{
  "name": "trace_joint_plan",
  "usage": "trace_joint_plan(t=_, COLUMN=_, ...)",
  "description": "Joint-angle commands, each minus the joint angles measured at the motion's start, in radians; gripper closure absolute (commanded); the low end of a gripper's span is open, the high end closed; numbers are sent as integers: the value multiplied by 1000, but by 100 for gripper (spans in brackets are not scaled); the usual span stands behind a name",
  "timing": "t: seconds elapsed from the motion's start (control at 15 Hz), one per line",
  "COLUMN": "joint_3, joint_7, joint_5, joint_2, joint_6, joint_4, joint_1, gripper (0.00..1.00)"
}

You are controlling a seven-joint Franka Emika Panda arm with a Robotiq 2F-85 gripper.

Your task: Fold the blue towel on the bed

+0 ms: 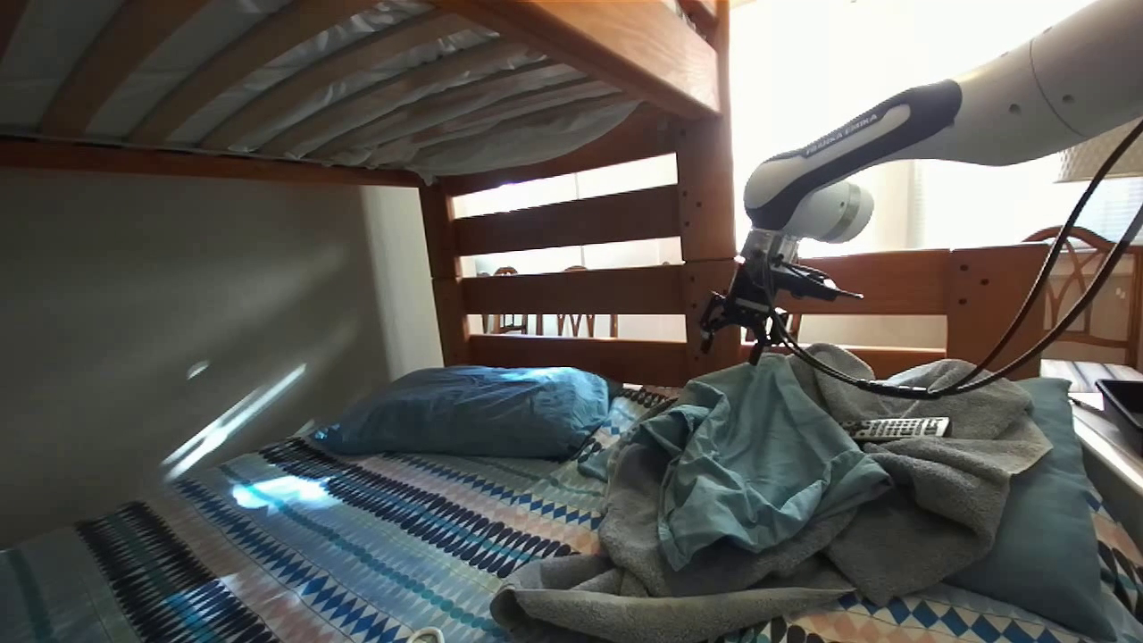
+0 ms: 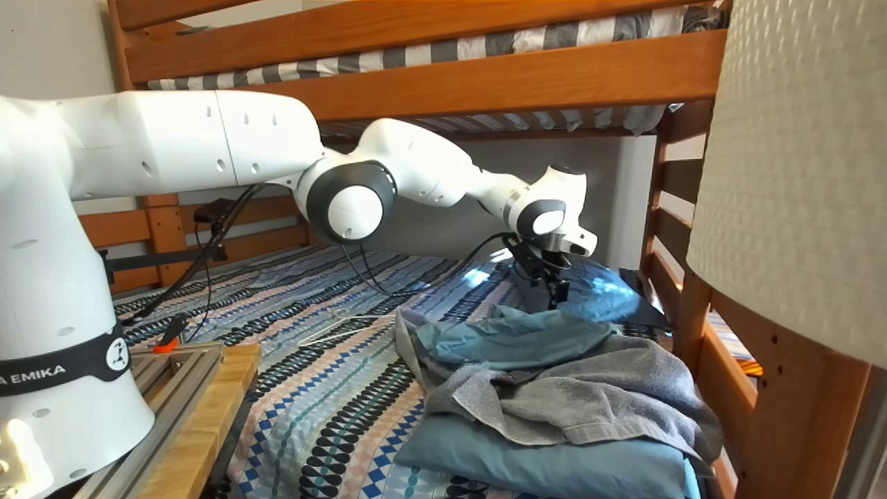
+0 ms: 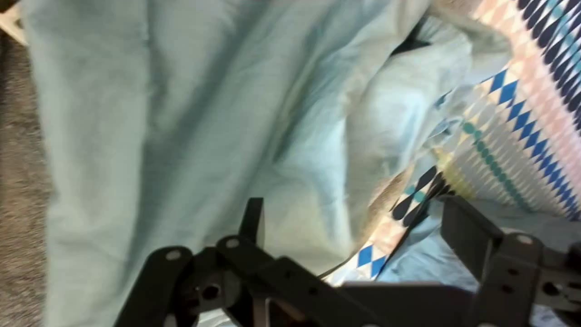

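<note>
The blue towel (image 1: pixel 759 455), a crumpled grey-blue cloth, lies over a grey fleecy cloth on the bed (image 1: pixel 357 527). Its folds fill much of the wrist view, where the towel (image 3: pixel 204 136) reaches beneath one finger. My gripper (image 1: pixel 734 341) hangs at the towel's raised far end, pointing down, its jaws wide apart. Between the fingertips of the gripper (image 3: pixel 361 222) show the towel's edge, patterned bedcover and a bit of blue pillow, and nothing is gripped. In an exterior view the gripper (image 2: pixel 556 296) is above the far side of the towel (image 2: pixel 520 336). Whether a fingertip touches cloth, I cannot tell.
A grey fleecy cloth (image 2: pixel 596 391) spreads under the towel, over a blue-green pillow (image 2: pixel 540 457). A remote (image 1: pixel 902 429) rests on the heap. A blue pillow (image 1: pixel 482 411) lies by the slatted bed end (image 1: pixel 571 290). The upper bunk (image 1: pixel 589 45) overhangs. A white hanger (image 2: pixel 339 329) lies on the cover.
</note>
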Motion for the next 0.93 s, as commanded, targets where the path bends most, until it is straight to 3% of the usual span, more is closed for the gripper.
trace_joint_plan(t=0.0, joint_3=81, joint_7=-145, joint_5=63, joint_2=-11, joint_6=-58, joint_4=-34, joint_1=13, gripper=0)
trace_joint_plan(t=0.13, joint_3=112, joint_7=-230, joint_5=79, joint_2=1, joint_6=-86, joint_4=-42, joint_1=22, gripper=0)
trace_joint_plan(t=0.27, joint_3=73, joint_7=-223, joint_5=39, joint_2=75, joint_6=-123, joint_4=57, joint_1=72, gripper=0)
trace_joint_plan(t=0.33, joint_3=38, joint_7=-216, joint_5=31, joint_2=18, joint_6=-52, joint_4=-62, joint_1=77, gripper=0)
trace_joint_plan(t=0.8, joint_3=-68, joint_7=-212, joint_5=-67, joint_2=32, joint_6=64, joint_4=-99, joint_1=169, gripper=0)
trace_joint_plan(t=0.87, joint_3=-74, joint_7=-207, joint_5=-70, joint_2=32, joint_6=78, joint_4=-102, joint_1=173, gripper=25)
